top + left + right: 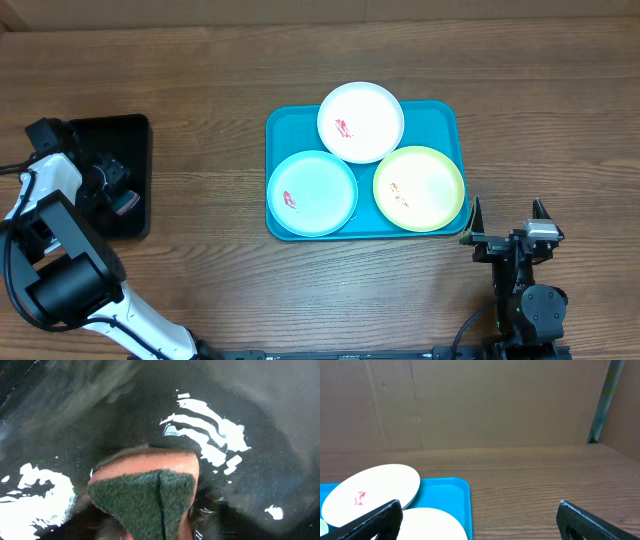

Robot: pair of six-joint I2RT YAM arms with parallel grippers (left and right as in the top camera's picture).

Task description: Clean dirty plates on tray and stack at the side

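Observation:
The turquoise tray [440, 115] holds three plates: a white one [361, 122] at the back, a pale aqua one [312, 193] front left and a yellow-green one [419, 188] front right. Each has a small red smear. My left gripper [118, 190] is down in a black tray [120, 128] at the far left. It is opening over an orange sponge with a green scouring face [145, 490], which is creased between the jaws. My right gripper [508, 215] is open and empty, just off the turquoise tray's front right corner. The right wrist view shows the white plate [375, 492] and the tray rim [447, 492].
The black tray's floor shows white glare patches [210, 425] in the left wrist view. Bare wood table [540, 120] lies right of the turquoise tray and between the two trays. A cardboard wall [480, 405] stands behind the table.

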